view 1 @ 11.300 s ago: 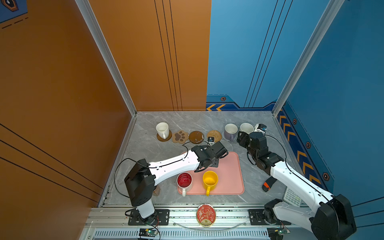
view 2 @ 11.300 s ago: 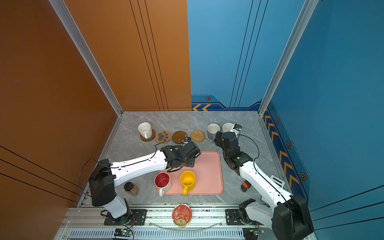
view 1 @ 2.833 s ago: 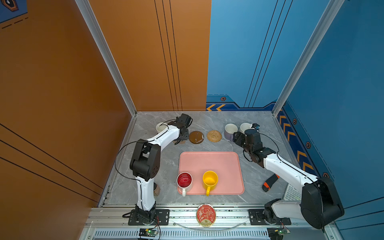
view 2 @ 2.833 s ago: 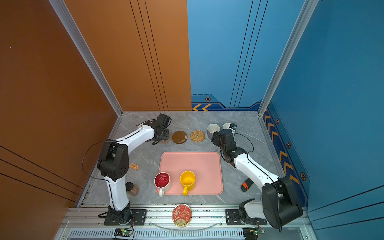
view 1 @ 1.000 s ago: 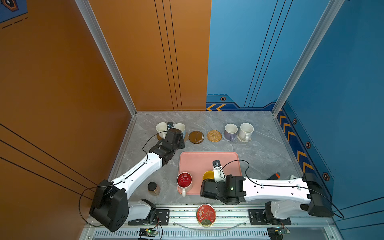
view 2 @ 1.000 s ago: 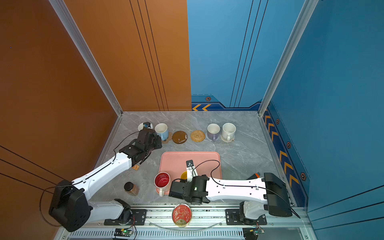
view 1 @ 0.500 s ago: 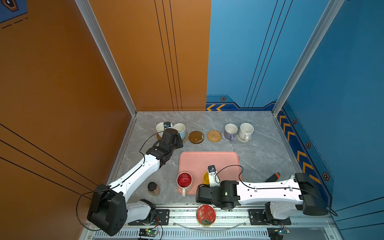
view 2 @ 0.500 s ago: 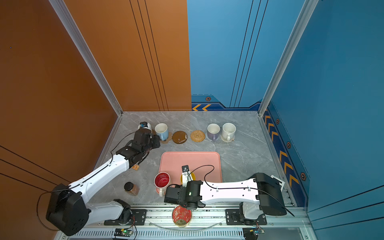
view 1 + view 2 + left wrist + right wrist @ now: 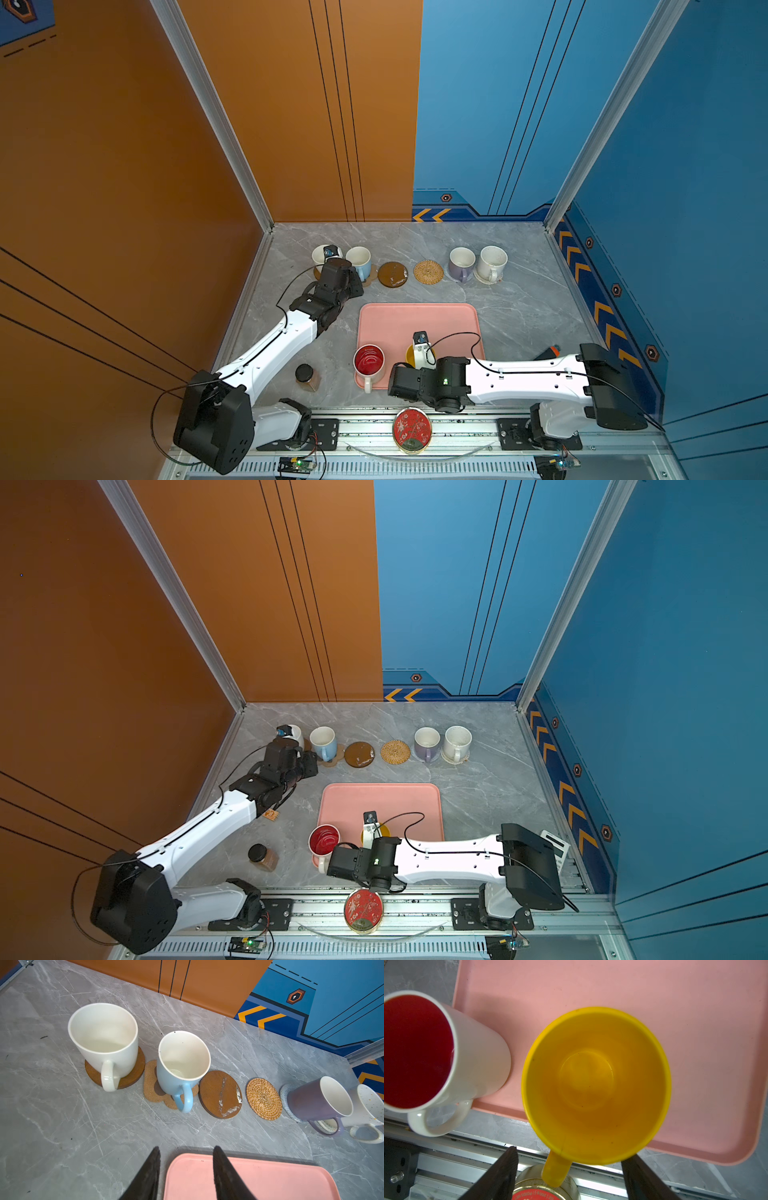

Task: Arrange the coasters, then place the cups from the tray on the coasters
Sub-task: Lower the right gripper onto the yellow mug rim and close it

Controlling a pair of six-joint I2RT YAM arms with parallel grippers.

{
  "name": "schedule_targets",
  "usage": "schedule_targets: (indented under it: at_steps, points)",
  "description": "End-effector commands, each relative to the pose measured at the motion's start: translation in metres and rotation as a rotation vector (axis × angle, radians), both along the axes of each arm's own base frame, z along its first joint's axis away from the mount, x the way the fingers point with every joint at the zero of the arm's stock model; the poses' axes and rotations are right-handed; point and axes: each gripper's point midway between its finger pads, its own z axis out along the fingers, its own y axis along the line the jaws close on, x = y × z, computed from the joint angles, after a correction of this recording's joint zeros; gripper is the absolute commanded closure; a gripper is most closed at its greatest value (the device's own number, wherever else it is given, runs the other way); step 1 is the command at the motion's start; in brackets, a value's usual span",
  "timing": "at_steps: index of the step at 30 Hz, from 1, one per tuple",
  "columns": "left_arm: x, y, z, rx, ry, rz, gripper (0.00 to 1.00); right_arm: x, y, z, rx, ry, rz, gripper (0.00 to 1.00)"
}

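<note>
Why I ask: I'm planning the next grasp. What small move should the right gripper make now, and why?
Probably close the right gripper on the handle of the yellow mug: its jaws stand open on either side of that handle, the mug sits upright on the tray, and the brown coaster and rattan coaster lie bare.

Six handled mugs: one plain white mug (image 9: 104,1043), one light blue mug (image 9: 359,259), one lavender mug (image 9: 460,262), one speckled cream mug (image 9: 492,257), one white mug with a red inside (image 9: 369,360) and one yellow mug (image 9: 596,1084).

Six flat coasters: a covered brown disc (image 9: 133,1076), a bare brown disc (image 9: 392,274), one cork paw-shaped coaster (image 9: 150,1082), one woven rattan round (image 9: 429,272), one blue-grey crocheted round (image 9: 285,1095) and one cream crocheted round (image 9: 479,277).

One salmon-pink rounded-rectangle tray (image 9: 415,320). One red-and-gold round tin (image 9: 412,430). One small dark-lidded jar (image 9: 306,376).
</note>
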Motion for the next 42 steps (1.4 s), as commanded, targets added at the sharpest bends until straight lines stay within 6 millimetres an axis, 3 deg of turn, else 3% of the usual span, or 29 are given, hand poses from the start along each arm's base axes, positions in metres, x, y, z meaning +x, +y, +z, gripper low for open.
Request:
schedule_targets:
  at_steps: [1, 8, 21, 35, 42]
  points:
    - [-0.001, 0.001, 0.004, -0.024, -0.013, -0.005, 0.57, -0.002, -0.003, -0.013, -0.024, 0.036, -0.008, 0.27]
    - [-0.001, 0.002, 0.002, -0.030, -0.006, -0.007, 0.57, -0.003, -0.008, -0.027, -0.052, 0.087, -0.034, 0.37]
    - [-0.001, 0.004, 0.003, -0.034, -0.006, -0.002, 0.57, 0.000, -0.031, -0.033, -0.052, 0.093, -0.117, 0.49]
    - [-0.002, 0.005, 0.001, -0.036, -0.002, 0.000, 0.57, 0.007, -0.019, -0.023, -0.044, 0.049, -0.090, 0.59]
    - [-0.001, 0.006, 0.000, -0.038, -0.003, 0.002, 0.57, 0.009, -0.017, -0.022, -0.041, 0.043, -0.090, 0.58]
